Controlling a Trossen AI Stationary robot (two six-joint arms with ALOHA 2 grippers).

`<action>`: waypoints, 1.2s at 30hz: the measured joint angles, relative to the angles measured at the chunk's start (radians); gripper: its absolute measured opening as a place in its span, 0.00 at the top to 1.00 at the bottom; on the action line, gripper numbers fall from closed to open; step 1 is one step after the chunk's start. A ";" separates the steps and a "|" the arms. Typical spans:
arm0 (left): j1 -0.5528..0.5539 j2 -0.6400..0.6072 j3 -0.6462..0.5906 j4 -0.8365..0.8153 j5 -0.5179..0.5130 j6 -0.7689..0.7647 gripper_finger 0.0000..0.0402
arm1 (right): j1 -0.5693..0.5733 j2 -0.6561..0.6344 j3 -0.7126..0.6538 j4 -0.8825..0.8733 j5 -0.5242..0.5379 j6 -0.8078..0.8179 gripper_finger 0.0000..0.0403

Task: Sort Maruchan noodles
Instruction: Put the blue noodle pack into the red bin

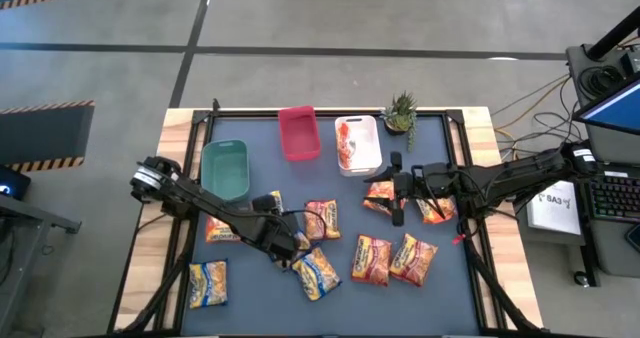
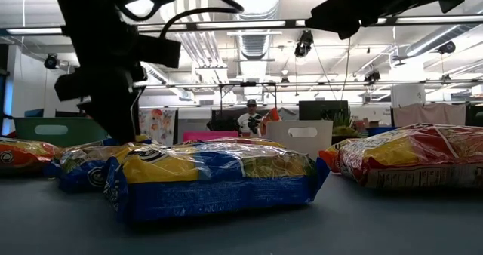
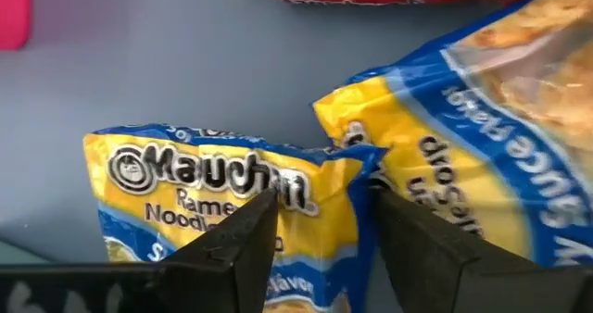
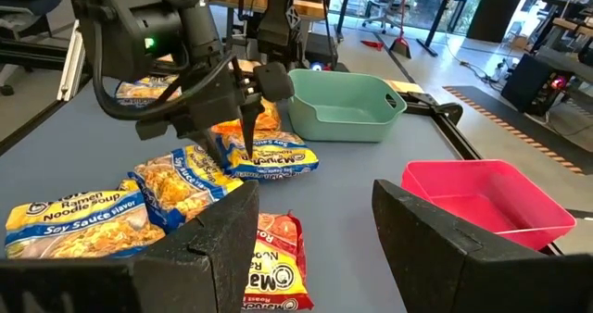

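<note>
High view: the left end effector [image 1: 292, 246] is down near the middle of the dark surface [image 1: 260, 313], over a yellow-and-blue Maruchan packet [image 1: 290, 240]. In the left wrist view its two fingers [image 3: 236, 248] straddle the crumpled edge of that packet [image 3: 232, 202], one on each side, closing on it; a second yellow-and-blue packet [image 3: 482, 156] lies just beside it. The right wrist view shows the same finger tips planted on the packet [image 4: 264, 157].

The right end effector [image 1: 397, 190] hovers at the right of the surface with its fingers spread apart and holding nothing, next to an orange packet [image 1: 380, 195].

Other packets lie scattered: one yellow-and-blue [image 1: 208, 283] at the front left, another [image 1: 317, 274] near the middle, red-orange ones [image 1: 372, 260] [image 1: 413, 259] at the front right. A green bin [image 1: 225, 168], a red bin [image 1: 299, 133] and a white bin [image 1: 358, 143] stand along the back, a small potted plant [image 1: 400, 111] beside the white one.
</note>
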 joint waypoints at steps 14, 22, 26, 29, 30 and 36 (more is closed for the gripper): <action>0.000 0.000 -0.033 0.038 -0.062 0.006 0.95 | -0.011 0.000 0.000 0.000 0.001 0.000 0.50; 0.000 -0.010 -0.033 0.143 -0.070 0.063 1.00 | -0.011 0.000 0.000 0.000 0.001 -0.002 0.50; 0.002 -0.042 -0.032 0.221 -0.116 0.120 1.00 | -0.011 0.000 0.000 0.000 0.001 -0.002 0.50; 0.010 -0.072 -0.031 0.237 -0.162 0.146 1.00 | -0.011 0.000 0.000 0.000 0.001 -0.003 0.50; 0.016 -0.083 -0.031 0.237 -0.180 0.152 1.00 | -0.011 0.000 0.000 0.000 0.002 -0.005 0.50; 0.065 -0.138 -0.032 0.238 -0.171 0.207 1.00 | -0.011 0.000 0.000 0.000 0.002 -0.007 0.50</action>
